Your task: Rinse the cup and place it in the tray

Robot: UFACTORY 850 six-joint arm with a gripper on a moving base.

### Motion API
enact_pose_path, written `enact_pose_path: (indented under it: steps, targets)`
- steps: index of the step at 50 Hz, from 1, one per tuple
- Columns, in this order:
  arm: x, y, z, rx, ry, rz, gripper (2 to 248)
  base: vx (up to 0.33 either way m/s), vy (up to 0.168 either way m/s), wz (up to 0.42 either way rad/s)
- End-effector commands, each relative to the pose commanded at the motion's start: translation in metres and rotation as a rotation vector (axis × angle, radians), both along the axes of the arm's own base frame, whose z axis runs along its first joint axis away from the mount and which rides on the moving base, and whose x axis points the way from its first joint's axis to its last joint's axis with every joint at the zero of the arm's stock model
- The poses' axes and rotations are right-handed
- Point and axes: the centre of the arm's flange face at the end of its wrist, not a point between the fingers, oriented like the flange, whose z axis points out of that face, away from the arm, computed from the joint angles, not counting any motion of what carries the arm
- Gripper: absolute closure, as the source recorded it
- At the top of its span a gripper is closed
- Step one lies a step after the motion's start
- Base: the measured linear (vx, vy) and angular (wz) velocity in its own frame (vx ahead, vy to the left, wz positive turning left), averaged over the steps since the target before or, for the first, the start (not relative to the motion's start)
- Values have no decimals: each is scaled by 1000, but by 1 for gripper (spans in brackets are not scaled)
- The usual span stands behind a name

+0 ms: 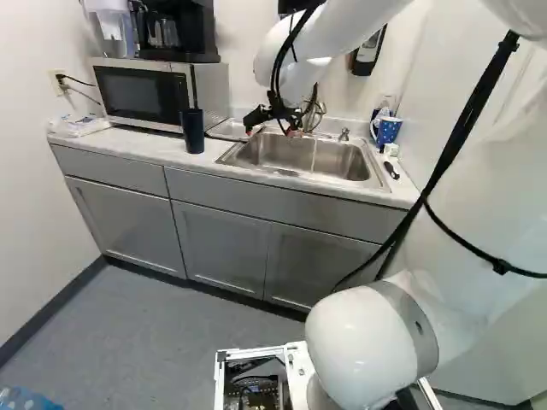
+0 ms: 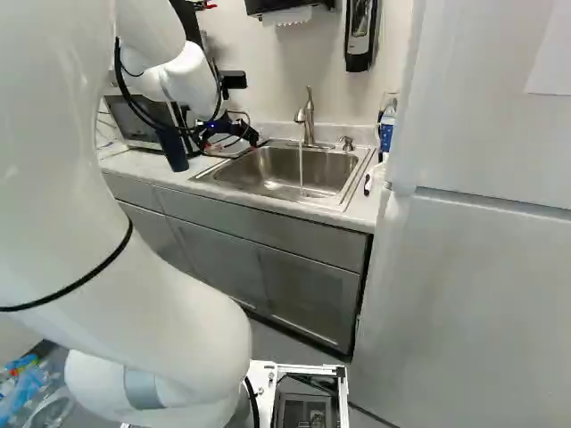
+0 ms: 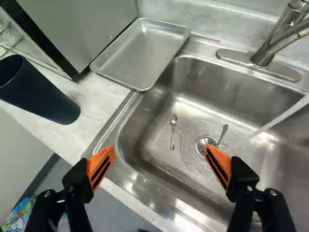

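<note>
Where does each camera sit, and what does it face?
Left base view: behind the arm, to its left, facing ahead over microwave and sink; arm at right.
Right base view: behind it, to its right, facing ahead over sink and fridge; arm at left.
Wrist view: on the wrist, along the open gripper, over the sink.
All share cup and sink.

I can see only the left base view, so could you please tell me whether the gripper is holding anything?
Observer: No, in the wrist view the gripper stands open, with nothing between its fingers.
Operator: Thank you. Is anything in the tray?
Observer: Nothing; its whole bottom shows bare.
Operator: And what lies in the sink?
Observer: A small spoon and another slim utensil, near the drain.
</note>
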Motion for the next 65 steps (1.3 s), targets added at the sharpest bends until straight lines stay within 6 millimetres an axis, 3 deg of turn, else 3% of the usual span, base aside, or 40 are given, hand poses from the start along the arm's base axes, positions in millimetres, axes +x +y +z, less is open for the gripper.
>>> enact_pose_path:
  steps: [54, 65]
  targets:
    - [7, 90, 1, 0, -5, 172, 3, 0, 0, 0]
    - [12, 109, -7, 2, -15, 202, 3, 0, 0, 0]
